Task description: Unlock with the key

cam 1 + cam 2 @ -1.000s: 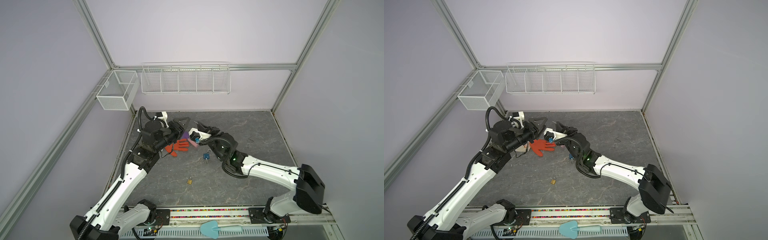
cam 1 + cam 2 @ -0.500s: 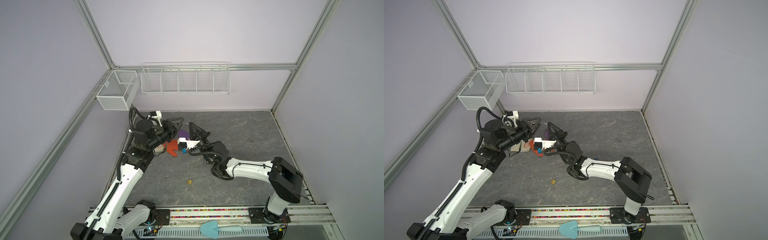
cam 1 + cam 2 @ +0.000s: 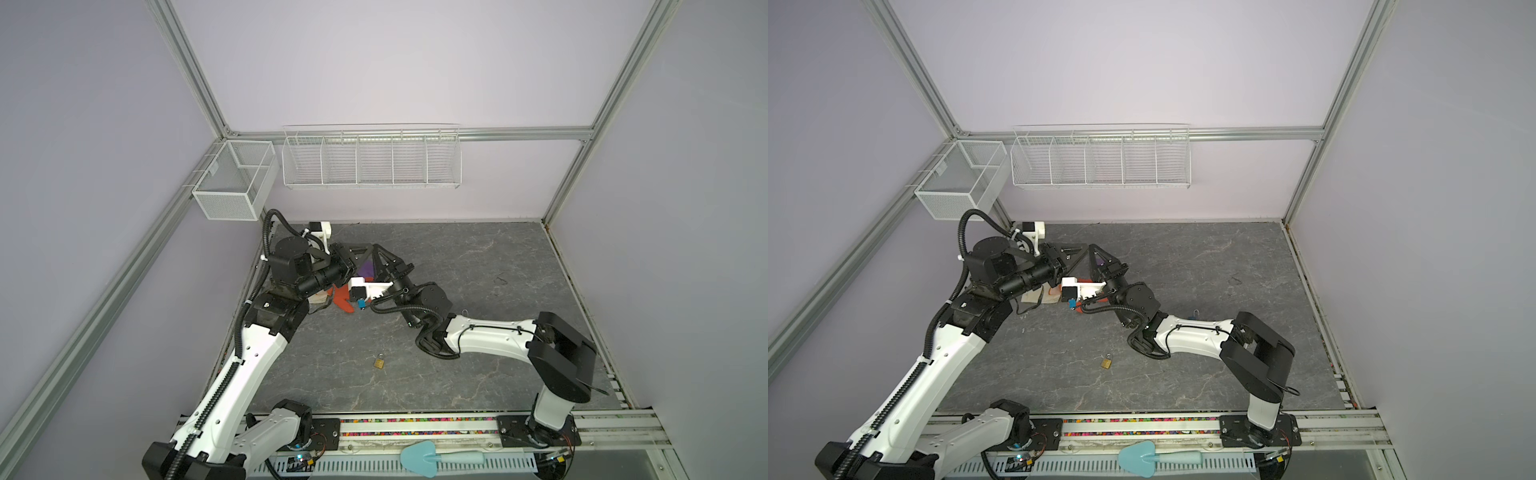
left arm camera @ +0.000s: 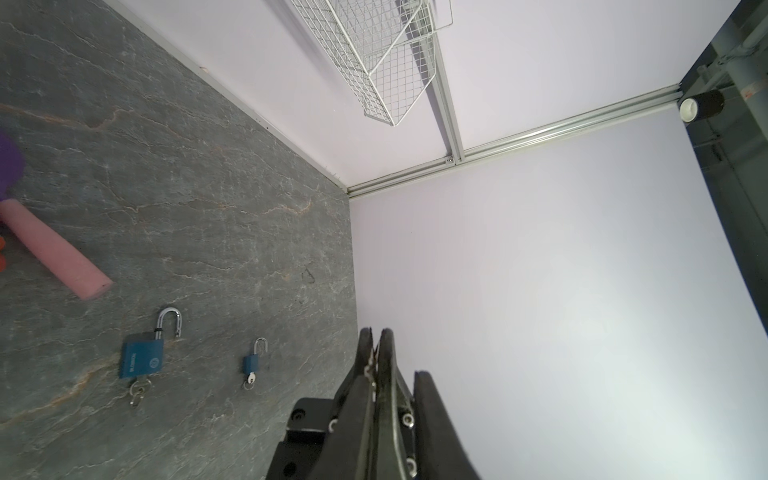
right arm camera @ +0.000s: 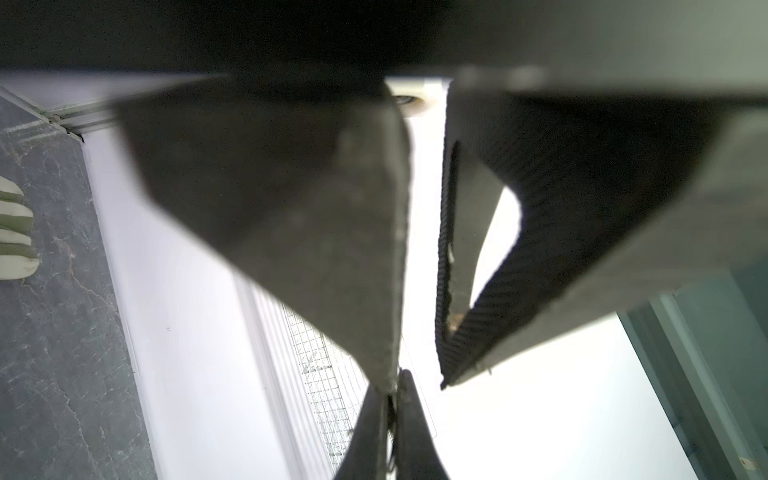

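Only my left wrist view shows two blue padlocks lying on the tabletop. The bigger blue padlock has the big key in its keyhole, and the smaller blue padlock holds the small key. Both top views show one brass padlock near the front, well apart from my claws. That makes three padlocks and two keys. My left claw has its jaws almost together, and I cannot tell whether it grips anything. My right claw is pressed closed.
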`<state>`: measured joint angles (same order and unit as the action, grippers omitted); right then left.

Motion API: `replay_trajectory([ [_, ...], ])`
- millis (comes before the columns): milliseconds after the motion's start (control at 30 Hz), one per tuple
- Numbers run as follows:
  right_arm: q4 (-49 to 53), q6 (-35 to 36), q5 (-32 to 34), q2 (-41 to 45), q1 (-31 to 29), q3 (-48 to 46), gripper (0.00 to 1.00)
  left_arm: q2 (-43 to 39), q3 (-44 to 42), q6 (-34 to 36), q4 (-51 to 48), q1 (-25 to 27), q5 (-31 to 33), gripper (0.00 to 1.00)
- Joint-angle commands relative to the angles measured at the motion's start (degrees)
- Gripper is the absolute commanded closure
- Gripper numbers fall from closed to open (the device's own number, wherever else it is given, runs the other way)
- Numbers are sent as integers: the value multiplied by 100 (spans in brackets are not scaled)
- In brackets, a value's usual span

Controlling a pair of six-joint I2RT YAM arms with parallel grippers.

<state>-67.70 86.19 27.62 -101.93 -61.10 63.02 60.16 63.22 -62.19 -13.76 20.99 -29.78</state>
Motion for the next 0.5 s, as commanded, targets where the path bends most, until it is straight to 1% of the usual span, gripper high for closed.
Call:
replay_trajectory([
  [0,-108,224,14,2,-49,26,94,114,242,226,-131,-23,55,81],
  [233,-35,220,15,14,-41,36,94,210,252,185,-30,-21,119,85],
  [333,-107,249,-17,-5,-49,19,94,214,284,327,-315,-34,330,85],
  [467,-77,232,-30,56,-59,-24,94,213,270,341,-336,-34,462,85],
])
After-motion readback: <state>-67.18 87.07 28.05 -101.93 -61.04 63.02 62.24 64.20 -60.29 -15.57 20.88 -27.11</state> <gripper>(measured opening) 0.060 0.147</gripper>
